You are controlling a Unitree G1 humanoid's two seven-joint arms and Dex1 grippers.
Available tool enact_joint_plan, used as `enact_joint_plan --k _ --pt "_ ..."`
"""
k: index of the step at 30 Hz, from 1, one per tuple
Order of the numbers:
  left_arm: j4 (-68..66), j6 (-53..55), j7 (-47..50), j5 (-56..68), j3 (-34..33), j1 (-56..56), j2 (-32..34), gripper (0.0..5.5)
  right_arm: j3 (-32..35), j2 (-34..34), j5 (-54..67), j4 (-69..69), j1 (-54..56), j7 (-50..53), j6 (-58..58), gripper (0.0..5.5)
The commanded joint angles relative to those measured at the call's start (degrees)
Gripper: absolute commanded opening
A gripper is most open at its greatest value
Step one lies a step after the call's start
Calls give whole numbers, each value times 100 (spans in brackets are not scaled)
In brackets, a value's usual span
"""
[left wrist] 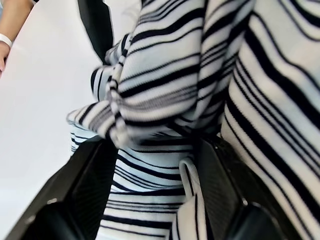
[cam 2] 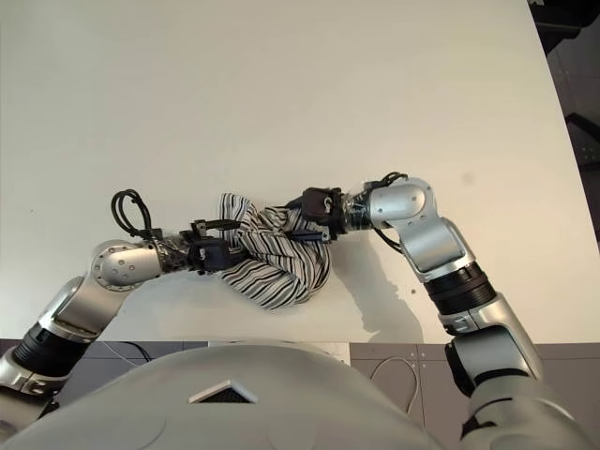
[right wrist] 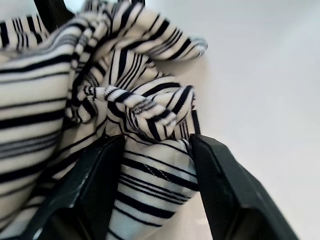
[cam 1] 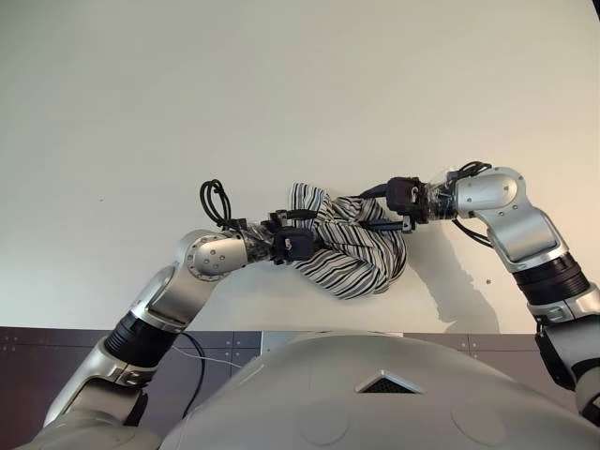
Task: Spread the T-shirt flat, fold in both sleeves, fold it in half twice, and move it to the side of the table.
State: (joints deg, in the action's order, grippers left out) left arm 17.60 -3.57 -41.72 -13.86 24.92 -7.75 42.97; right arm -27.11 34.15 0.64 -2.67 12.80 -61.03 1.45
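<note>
Left side first: my left gripper (cam 1: 292,246) is pushed into the left flank of the T-shirt (cam 1: 354,255), and on the left wrist view its two dark fingers (left wrist: 85,190) have a thick wad of striped cloth packed between them, so I read it as clamped on the fabric. The T-shirt itself is a crumpled striped heap on the white table (cam 1: 281,94), not yet spread, and the table's near edge runs just below the heap. Over on the T-shirt's upper right, my right gripper (cam 1: 382,217) is in the cloth too, and in its wrist view the fingers (right wrist: 225,190) pinch a knotted bunch with stripes running every way. My worry is what each hand actually holds. Both wads look like several layers, not a single hem or shoulder, so pulling the hands apart could just stretch a twisted rope instead of opening the T-shirt. If the two grips sit on the same fold, the heap may lift as one lump. A thick wad can also slip out under tension, and with the near edge so close to the T-shirt, loose cloth could slide off.
</note>
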Motion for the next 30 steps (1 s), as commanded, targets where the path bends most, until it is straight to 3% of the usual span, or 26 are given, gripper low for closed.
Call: enact_joint_plan --k 1,4,7,13,19,25,30 --pt "-699 6 159 -347 -394 -32 393 261 -29 181 -758 -974 131 476 -656 242" --pt "-1408 -219 444 -490 -631 78 517 261 257 351 -978 -1803 368 930 -946 242" --pt "-2333 -635 1077 -825 -786 262 549 261 613 695 -772 -1735 235 846 -979 242" --pt "-2344 -1061 2025 -225 -1432 908 -237 261 977 1336 245 609 -1006 43 -318 242" --pt "-1494 -895 1972 356 -1650 1312 -901 261 1126 1467 835 1694 -1128 -463 590 242" --pt "-1232 -764 1583 445 -1571 1118 -897 261 1572 1390 1103 1573 -802 -408 949 242" --pt "-1510 -278 1177 323 -1350 934 -836 261 1560 1212 1027 1234 -512 -318 937 242"
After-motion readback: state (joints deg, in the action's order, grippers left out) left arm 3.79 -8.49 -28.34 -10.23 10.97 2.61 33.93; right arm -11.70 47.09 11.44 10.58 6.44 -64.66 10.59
